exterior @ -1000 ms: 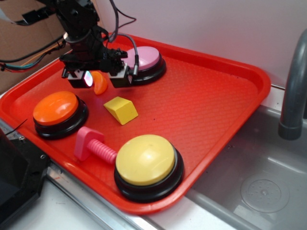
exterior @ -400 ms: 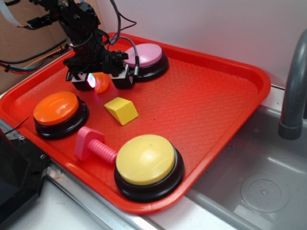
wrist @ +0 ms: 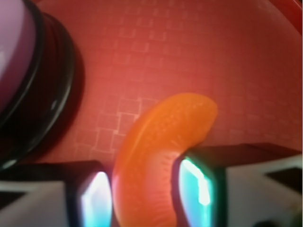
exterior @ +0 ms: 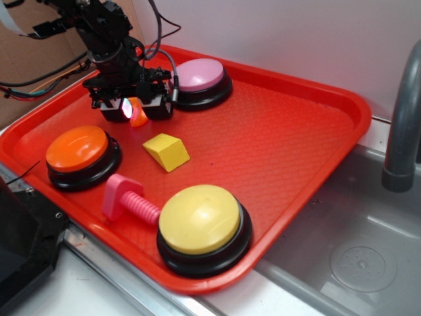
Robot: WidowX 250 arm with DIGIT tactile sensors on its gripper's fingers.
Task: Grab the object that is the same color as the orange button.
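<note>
The object, a small glossy orange crescent point(exterior: 137, 116), lies on the red tray point(exterior: 283, 131) at the back left. My gripper point(exterior: 136, 108) is down over it and shut on it. In the wrist view the crescent point(wrist: 161, 151) fills the gap of the gripper point(wrist: 147, 194), and both lit pads press its sides while its curved tip sticks out ahead. The orange button point(exterior: 77, 148), a large dome on a black base, sits at the tray's left front, a short way in front of the gripper.
A pink-topped button point(exterior: 200, 76) stands just right of the gripper, close to its finger point(wrist: 14, 56). A yellow wedge block point(exterior: 166, 151), a pink bolt point(exterior: 128, 203) and a yellow-topped button point(exterior: 199, 220) lie nearer the front. A steel sink point(exterior: 355, 243) and grey faucet point(exterior: 401, 125) are at right.
The gripper has come down over the orange crescent and its fingers have drawn together from wide apart until they press on it.
</note>
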